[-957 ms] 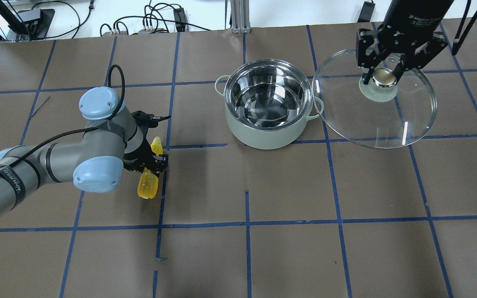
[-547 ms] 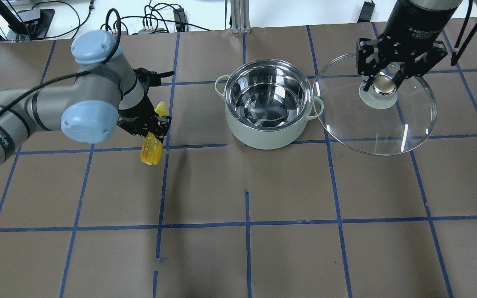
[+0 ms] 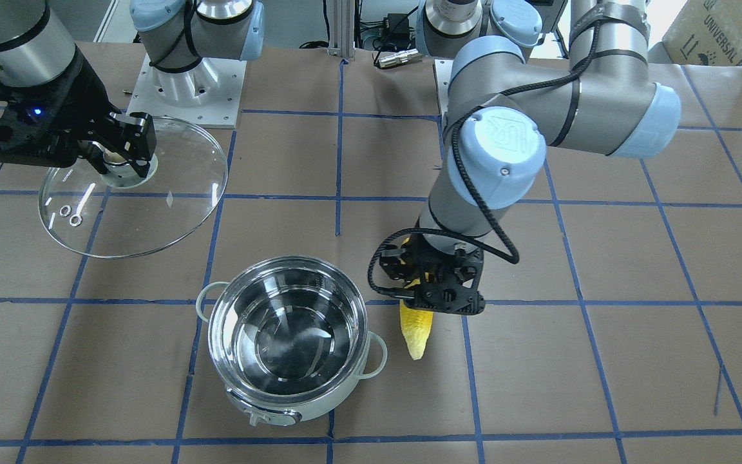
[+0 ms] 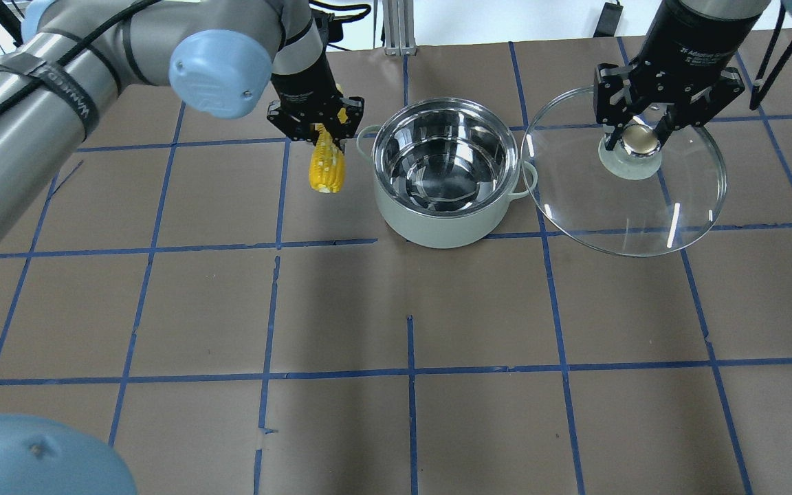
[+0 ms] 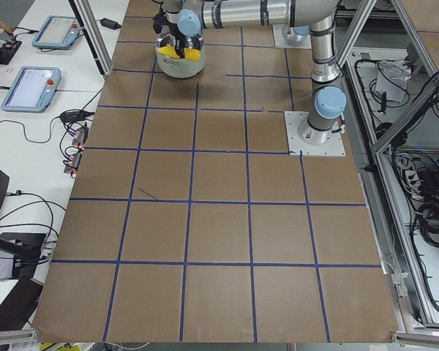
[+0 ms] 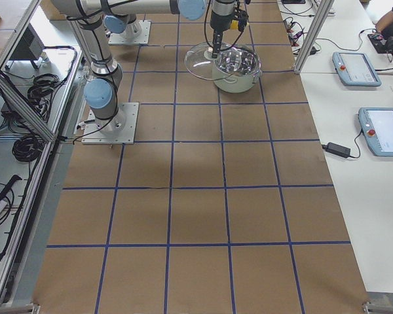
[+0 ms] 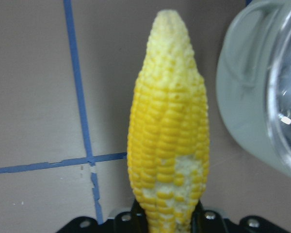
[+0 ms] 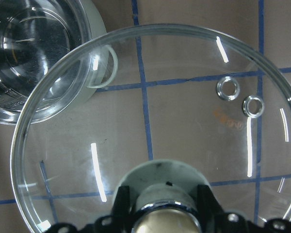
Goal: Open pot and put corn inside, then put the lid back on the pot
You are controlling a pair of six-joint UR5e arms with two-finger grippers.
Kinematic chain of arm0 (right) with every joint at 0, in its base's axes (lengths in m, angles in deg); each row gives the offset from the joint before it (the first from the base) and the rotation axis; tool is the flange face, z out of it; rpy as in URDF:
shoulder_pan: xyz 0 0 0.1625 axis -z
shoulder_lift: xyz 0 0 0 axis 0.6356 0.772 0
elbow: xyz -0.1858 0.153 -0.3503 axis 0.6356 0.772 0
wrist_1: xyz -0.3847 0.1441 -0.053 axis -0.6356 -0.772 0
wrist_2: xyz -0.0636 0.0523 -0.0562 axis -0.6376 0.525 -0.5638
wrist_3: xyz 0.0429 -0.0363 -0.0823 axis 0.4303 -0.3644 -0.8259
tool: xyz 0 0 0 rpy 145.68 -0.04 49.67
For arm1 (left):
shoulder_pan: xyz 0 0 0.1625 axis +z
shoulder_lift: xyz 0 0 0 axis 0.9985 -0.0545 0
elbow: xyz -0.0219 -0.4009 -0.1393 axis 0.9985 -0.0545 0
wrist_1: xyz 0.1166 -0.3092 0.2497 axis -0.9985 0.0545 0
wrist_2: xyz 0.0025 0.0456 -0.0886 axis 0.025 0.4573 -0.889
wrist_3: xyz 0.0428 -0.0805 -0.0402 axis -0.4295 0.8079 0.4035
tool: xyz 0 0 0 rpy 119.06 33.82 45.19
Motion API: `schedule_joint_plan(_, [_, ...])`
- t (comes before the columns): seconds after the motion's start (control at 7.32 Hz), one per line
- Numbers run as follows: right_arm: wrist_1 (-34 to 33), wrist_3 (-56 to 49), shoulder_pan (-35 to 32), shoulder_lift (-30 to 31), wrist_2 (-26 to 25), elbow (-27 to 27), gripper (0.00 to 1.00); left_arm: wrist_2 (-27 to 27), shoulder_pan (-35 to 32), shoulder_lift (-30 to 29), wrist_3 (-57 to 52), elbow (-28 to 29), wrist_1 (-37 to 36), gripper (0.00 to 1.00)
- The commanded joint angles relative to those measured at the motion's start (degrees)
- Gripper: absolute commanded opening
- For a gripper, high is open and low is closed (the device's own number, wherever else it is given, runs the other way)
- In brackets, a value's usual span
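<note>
Both pairs of jaws are clamped: the left gripper (image 4: 318,130) on the corn (image 4: 327,168), hanging just beside the open pot (image 4: 437,230), its whitish patch (image 7: 189,170) seen close only from the left wrist, and the right gripper (image 4: 636,134) on the lid (image 4: 630,213) by its knob (image 4: 638,140).

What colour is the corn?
The corn is yellow with a whitish patch, best seen in the left wrist view.

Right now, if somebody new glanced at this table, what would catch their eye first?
Probably the bright yellow corn, gripped in the left hand right beside the open pot, not yet over it. Next, the pot's shiny, empty steel inside, and on its other side the big clear glass lid, held by its knob in the right hand.
</note>
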Motion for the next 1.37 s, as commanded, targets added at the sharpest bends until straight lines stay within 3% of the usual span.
schedule_joint_plan(0.0, [0.0,-0.5,0.6,-0.2,-0.1,-0.1,0.4,-1.1,-5.4,-7.4,8.6,8.3,1.0,0.17])
schedule_joint_plan(0.55, [0.7,-2.1,4.1,0.1,-0.2,-0.3,0.4,-1.0,-8.8,-13.5,13.0,12.5,0.1,0.17])
schedule_joint_plan(0.82, [0.8,-2.1,4.0,0.1,-0.1,-0.3,0.4,-0.9,-9.4,-14.7,13.1,12.5,0.1,0.25])
schedule_joint_plan(0.96, [0.8,-2.1,4.0,0.1,-0.1,-0.3,0.4,-0.9,-9.4,-15.1,13.1,12.5,0.1,0.45])
schedule_joint_plan(1.09, [0.9,-2.1,4.0,0.2,-0.1,-0.3,0.4,-0.9,-9.4,-15.6,13.4,12.4,0.1,0.99])
schedule_joint_plan(1.23, [0.9,-2.1,4.0,0.1,-0.1,-0.3,0.4,-0.8,-9.4,-15.7,13.3,12.4,0.1,1.0])
